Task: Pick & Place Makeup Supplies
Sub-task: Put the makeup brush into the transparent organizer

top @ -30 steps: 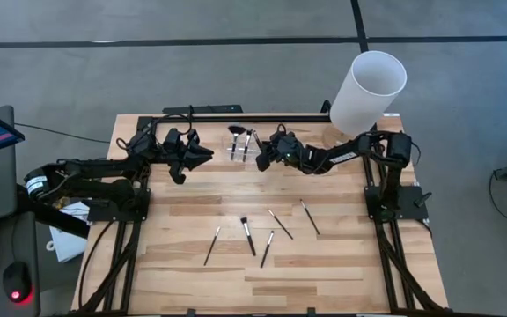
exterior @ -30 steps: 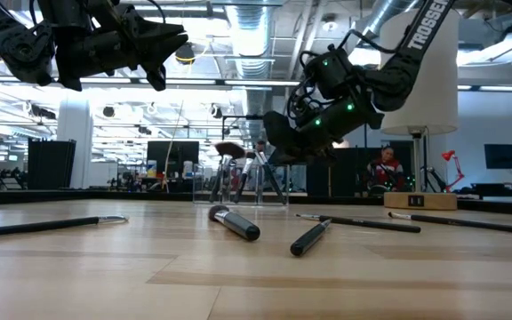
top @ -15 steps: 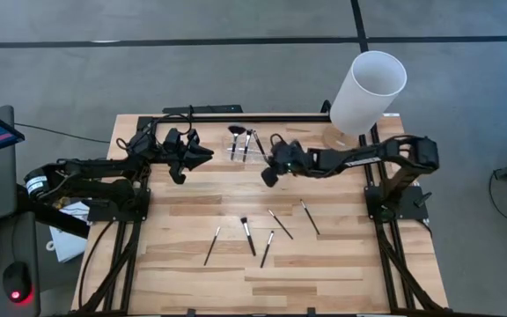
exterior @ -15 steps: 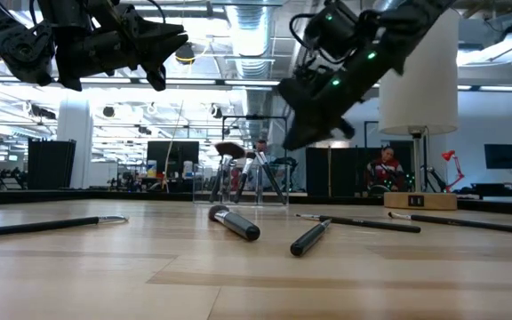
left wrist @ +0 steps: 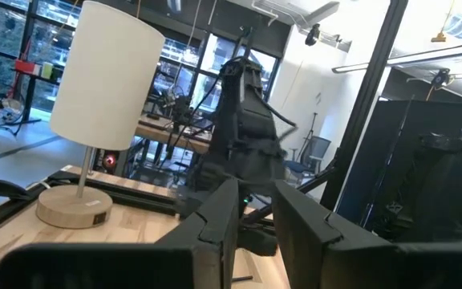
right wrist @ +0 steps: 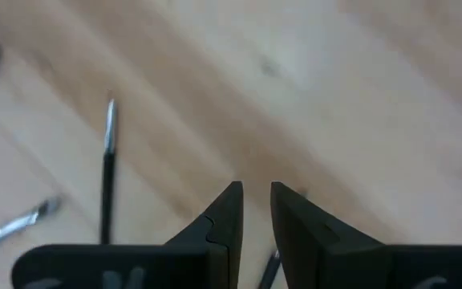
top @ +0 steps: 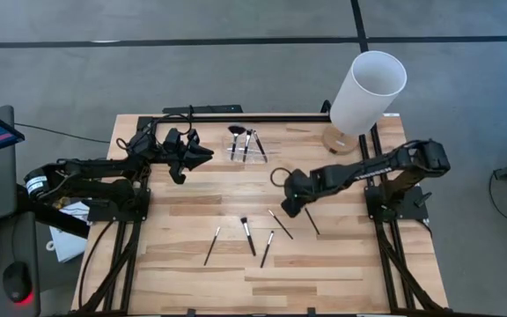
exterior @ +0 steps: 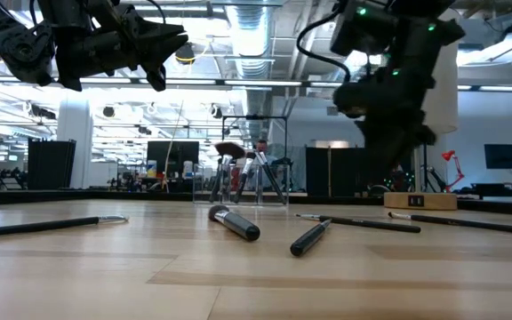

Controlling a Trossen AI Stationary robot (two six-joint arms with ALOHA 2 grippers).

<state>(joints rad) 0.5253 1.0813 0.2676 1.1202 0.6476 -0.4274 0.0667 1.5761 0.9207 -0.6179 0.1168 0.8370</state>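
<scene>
Several slim black makeup brushes lie flat on the wooden table: brush, brush, brush, brush and brush. More brushes stand in a small clear holder at the far edge. My right gripper points down above the table between the last two brushes, open by a narrow gap, with nothing between its fingers. My left gripper hangs raised at the far left, left of the holder, also slightly open and holding nothing.
A tall white cylinder lamp on a wooden base stands at the far right corner. Black frame rails run along the table's far edge and both sides. Bare wood stretches along the near edge.
My right gripper has swung away from the clear holder toward the table's near edge and a little to the right. It has tipped from nearly level to pointing down over the loose brushes. My left gripper and the brushes have kept still.
</scene>
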